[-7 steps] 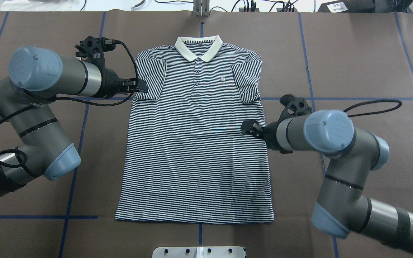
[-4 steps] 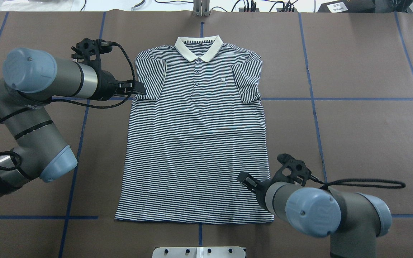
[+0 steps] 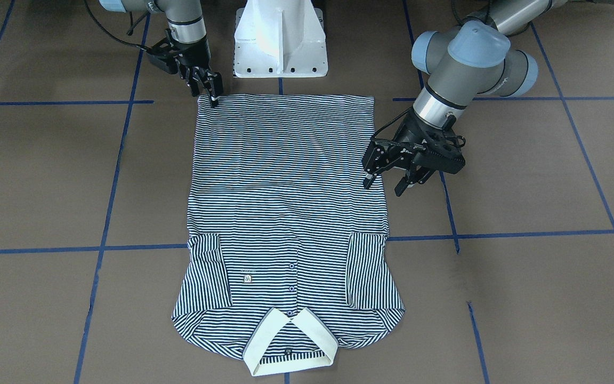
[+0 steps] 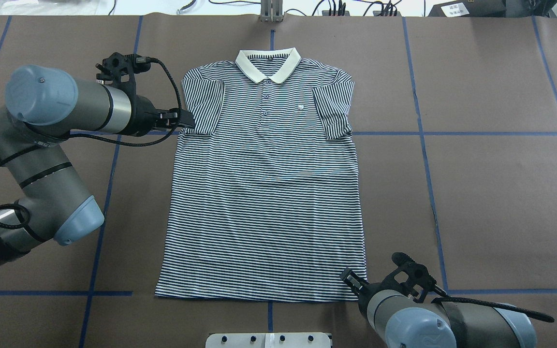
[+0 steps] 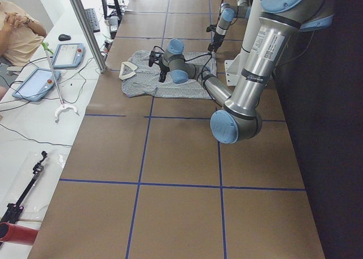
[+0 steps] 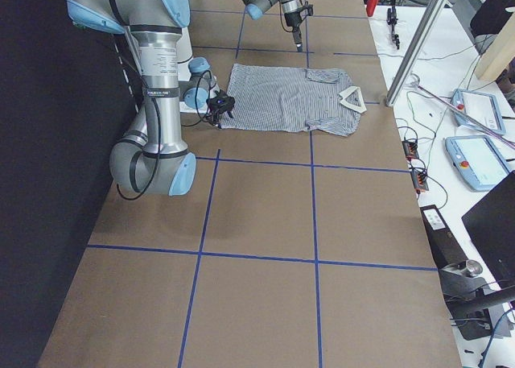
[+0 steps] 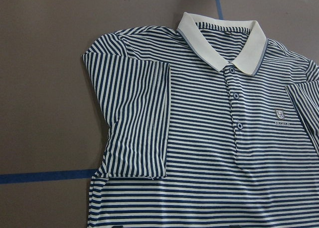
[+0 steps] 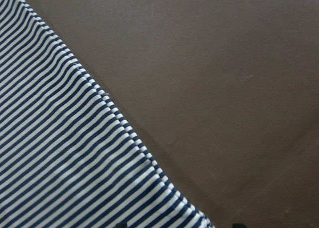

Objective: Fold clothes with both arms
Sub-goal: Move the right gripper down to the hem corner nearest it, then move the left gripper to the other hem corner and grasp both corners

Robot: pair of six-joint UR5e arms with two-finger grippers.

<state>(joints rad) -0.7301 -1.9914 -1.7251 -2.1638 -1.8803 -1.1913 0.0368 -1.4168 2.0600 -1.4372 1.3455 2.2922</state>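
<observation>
The striped polo shirt lies flat and face up, cream collar at the far side and both sleeves folded in over the body. My left gripper hovers open beside the shirt's left sleeve; in the front view its fingers stand apart above the shirt's edge. The left wrist view shows that sleeve, and no fingers. My right gripper is open at the near right hem corner; it also shows in the front view. The right wrist view shows that hem corner low in the frame.
The table has a brown cover with blue tape lines. The white pedestal base stands at the near edge behind the hem. Cables and boxes line the far edge. An operator and tablets sit past the far edge.
My right arm has swung from the shirt's right edge at mid-height down to the near right hem corner. The left arm drew back slightly and has since held still. The shirt has not moved.
</observation>
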